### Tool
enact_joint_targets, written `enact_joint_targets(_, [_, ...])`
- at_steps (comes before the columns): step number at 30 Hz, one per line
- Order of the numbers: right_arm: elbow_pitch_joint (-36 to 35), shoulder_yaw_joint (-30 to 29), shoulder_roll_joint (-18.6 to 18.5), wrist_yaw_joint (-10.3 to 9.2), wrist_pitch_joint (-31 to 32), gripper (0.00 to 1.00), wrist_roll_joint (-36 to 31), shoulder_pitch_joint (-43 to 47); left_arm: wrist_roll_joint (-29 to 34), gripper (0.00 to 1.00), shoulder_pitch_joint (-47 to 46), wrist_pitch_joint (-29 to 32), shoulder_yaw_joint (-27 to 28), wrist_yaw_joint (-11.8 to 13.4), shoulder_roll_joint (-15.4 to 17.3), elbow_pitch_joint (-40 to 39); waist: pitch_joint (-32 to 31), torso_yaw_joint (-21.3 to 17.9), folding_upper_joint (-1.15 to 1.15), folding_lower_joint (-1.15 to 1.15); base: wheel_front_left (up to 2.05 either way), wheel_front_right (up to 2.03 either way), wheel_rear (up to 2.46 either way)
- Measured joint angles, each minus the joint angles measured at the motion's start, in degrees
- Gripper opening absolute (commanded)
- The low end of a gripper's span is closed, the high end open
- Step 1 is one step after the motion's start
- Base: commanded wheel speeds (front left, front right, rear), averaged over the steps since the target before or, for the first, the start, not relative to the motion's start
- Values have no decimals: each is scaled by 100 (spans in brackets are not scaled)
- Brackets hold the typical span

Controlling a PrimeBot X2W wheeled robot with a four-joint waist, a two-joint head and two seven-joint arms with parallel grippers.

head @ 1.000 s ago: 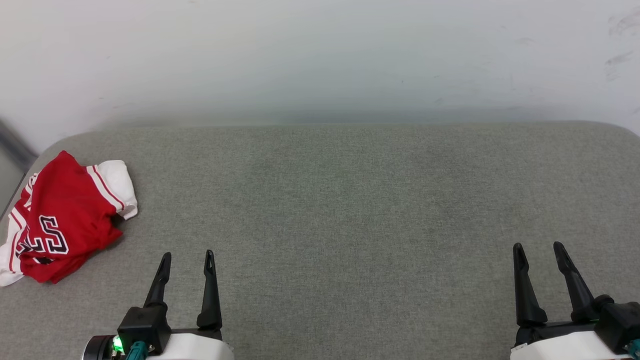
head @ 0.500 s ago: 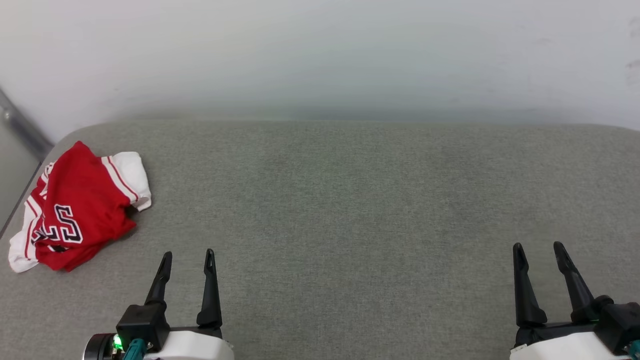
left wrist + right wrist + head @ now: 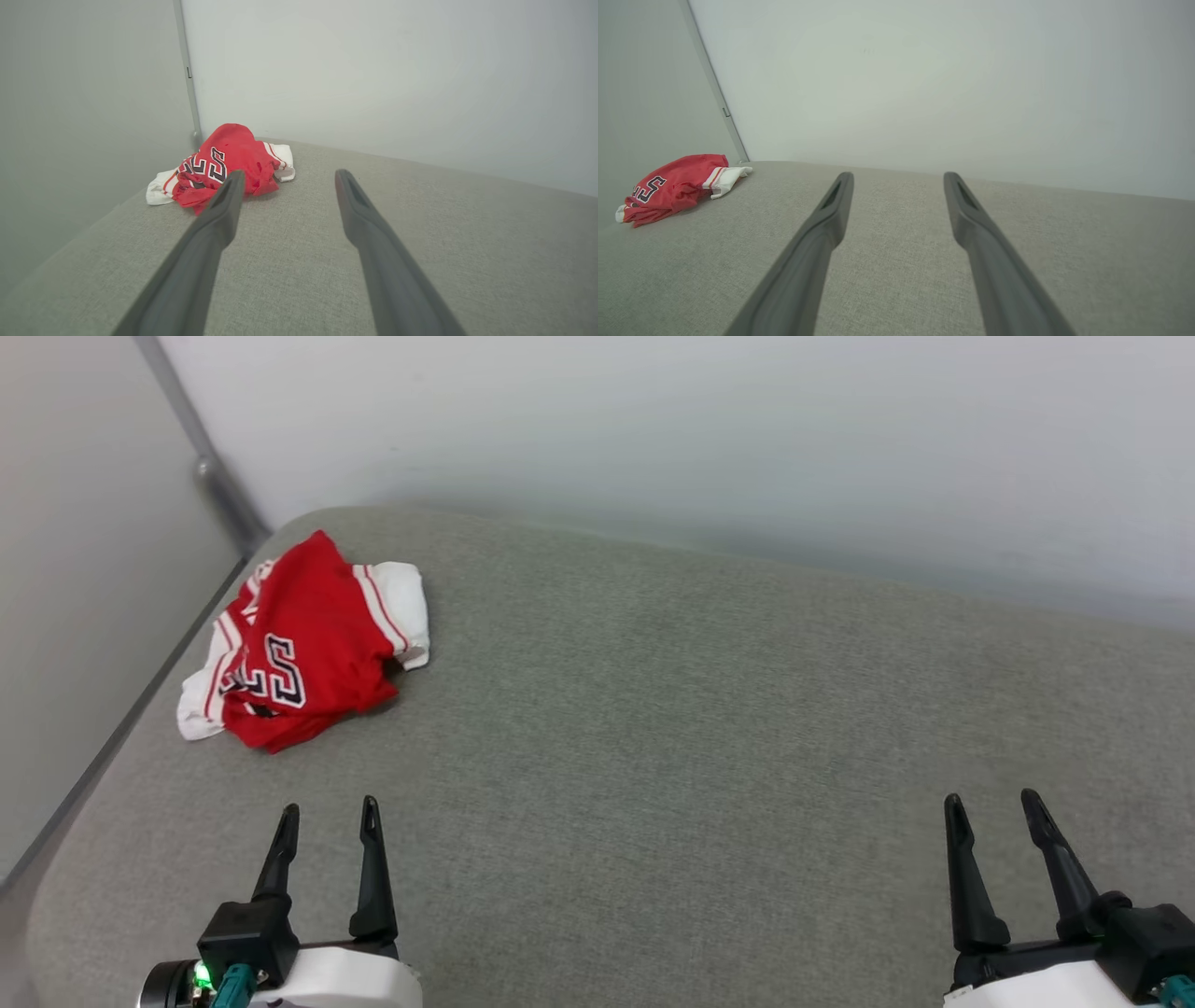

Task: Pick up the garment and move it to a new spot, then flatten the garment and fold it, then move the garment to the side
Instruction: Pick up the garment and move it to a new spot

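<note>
The garment (image 3: 299, 653) lies crumpled in a loose heap at the far left corner of the grey padded worktop (image 3: 653, 756), well ahead of the left gripper (image 3: 330, 805) — that one and the right gripper (image 3: 991, 796) both stand wide open, holding nothing. It looks light, limp and a little slick, likely to sag and unfurl when lifted — so a pinch on a raised red fold or the white sleeve (image 3: 403, 607) seems the surest hold.

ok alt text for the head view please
A crumpled red jersey with white sleeves lies near the far left corner of a grey fabric surface. The left end effector and right end effector sit open and empty along the bottom edge, apart from it.
</note>
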Motion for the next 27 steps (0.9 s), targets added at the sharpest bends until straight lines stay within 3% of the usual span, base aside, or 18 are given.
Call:
enact_joint_targets(16, [-43,141,1,0,-1,100,-105,4,-123,100,-9,0,130,25,1,46,5,1283,0,0,0,0,0])
enact_joint_targets(27, [-86,182,1,0,0,100,-252,-21,-278,100,-207,0,413,-80,3,105,190,1423,0,0,0,0,0])
